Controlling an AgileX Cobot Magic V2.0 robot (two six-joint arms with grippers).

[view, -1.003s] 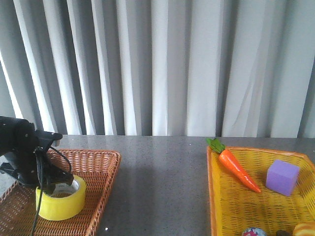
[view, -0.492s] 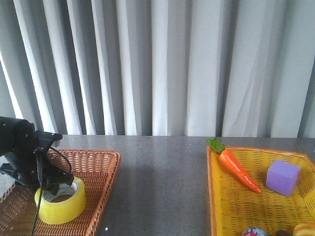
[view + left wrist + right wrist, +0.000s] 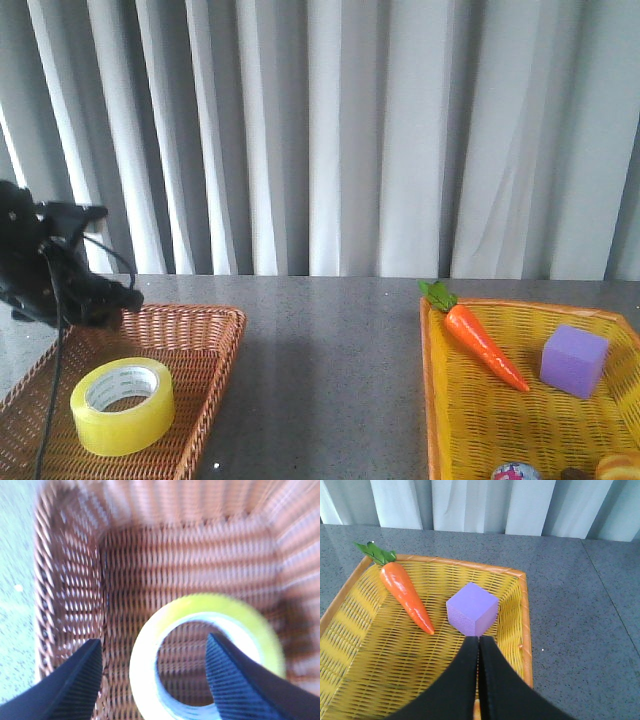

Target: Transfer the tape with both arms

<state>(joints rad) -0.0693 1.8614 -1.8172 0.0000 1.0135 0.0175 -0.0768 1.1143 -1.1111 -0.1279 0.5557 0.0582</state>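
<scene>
The yellow tape roll (image 3: 122, 405) with a white inner core lies flat in the brown wicker basket (image 3: 190, 312) at the left. My left gripper (image 3: 120, 298) hangs above and behind it, clear of the roll. In the left wrist view the left gripper (image 3: 152, 640) is open and empty. One finger is over the roll's hole and the other is outside the rim of the tape (image 3: 220, 605). My right gripper (image 3: 479, 639) is shut and empty above the yellow basket (image 3: 522, 610), just short of the purple cube (image 3: 472, 608). The right arm is out of the front view.
The yellow basket (image 3: 430, 380) at the right holds a carrot (image 3: 485, 345), the purple cube (image 3: 574, 360), a small patterned ball (image 3: 515, 472) and a yellow object (image 3: 620, 465) at the frame edge. Grey tabletop (image 3: 330, 380) lies between the baskets. Curtains hang behind.
My left gripper was down at the tape's rim; it has risen up and back, away from the roll. The tape stays in the brown basket.
</scene>
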